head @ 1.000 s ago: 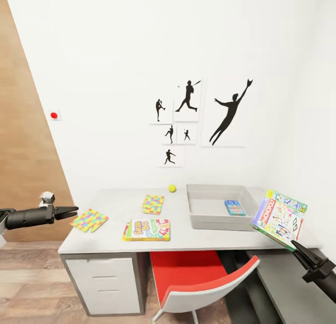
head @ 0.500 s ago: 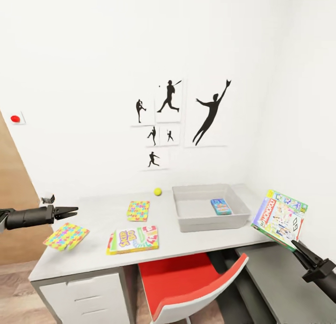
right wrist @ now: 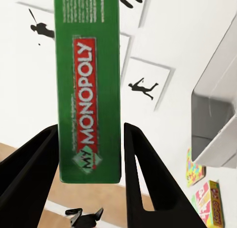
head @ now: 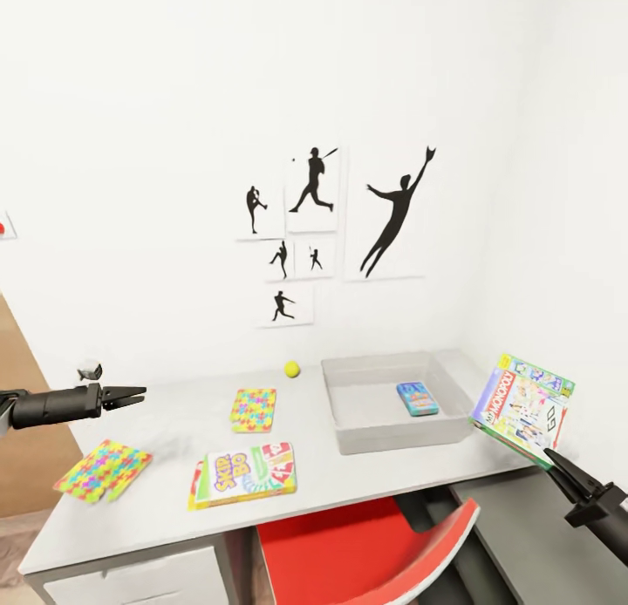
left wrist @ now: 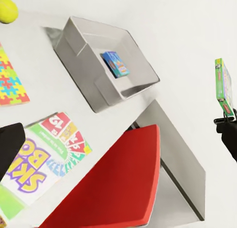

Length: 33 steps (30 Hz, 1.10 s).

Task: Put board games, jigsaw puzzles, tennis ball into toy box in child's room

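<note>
Two jigsaw puzzles [head: 254,410], a Skip-Bo game [head: 244,474] and the tennis ball [head: 292,369] lay on the table [head: 157,509], left of the toy box [head: 392,431]. Our right gripper [head: 548,453] pinched the Monopoly box [head: 522,408] just right of it. Our left gripper [head: 131,395] hung empty at the far left, fingers pressed nearly together.

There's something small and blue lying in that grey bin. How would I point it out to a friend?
Start at the long pale table under the black sports silhouettes, then find the light grey toy box toward its right end. Inside, on the bin's floor, lies a small blue printed box. It is the bin's sole content and far smaller than the Skip-Bo game lying on the tabletop.
</note>
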{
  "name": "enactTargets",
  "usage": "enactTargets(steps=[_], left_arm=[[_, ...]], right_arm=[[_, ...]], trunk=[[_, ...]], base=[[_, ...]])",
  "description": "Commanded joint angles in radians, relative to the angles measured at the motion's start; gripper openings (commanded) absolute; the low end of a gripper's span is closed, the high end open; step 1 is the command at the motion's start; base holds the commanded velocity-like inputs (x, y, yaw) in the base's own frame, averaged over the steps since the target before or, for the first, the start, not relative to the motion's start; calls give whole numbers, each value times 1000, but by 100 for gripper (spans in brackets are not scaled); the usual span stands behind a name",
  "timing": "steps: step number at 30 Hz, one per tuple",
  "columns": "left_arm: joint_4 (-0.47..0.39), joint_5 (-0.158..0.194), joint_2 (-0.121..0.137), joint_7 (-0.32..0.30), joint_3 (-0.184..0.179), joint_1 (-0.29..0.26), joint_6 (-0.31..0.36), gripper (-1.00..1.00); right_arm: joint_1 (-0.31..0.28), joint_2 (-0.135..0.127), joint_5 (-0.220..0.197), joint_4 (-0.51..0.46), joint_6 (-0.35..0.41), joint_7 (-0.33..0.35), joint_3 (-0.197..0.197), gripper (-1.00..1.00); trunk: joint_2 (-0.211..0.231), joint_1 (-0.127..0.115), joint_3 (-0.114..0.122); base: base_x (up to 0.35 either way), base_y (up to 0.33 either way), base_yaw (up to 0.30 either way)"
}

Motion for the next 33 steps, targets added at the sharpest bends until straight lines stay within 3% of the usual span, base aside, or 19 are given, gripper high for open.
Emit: enactTargets(steps=[1, 14, 33], left_arm=[[0, 6, 1, -3, -6, 0, 11, 100], [0, 6, 1, -3, -6, 0, 10, 100], [0, 7, -1, -3, -6, 0, 10, 100]], right_arm=[[-1, 1, -2, 0, 4, 3, -1, -100], [-1, 6, 1, -1, -10, 4, -1, -100], [-1, 1, 0, 0, -9, 0, -1, -100]], trunk=[[-1, 1, -1], [-1, 1, -1], [-1, 1, -1]], base=[[249, 105, -2], [224, 66, 0], [112, 4, 0]])
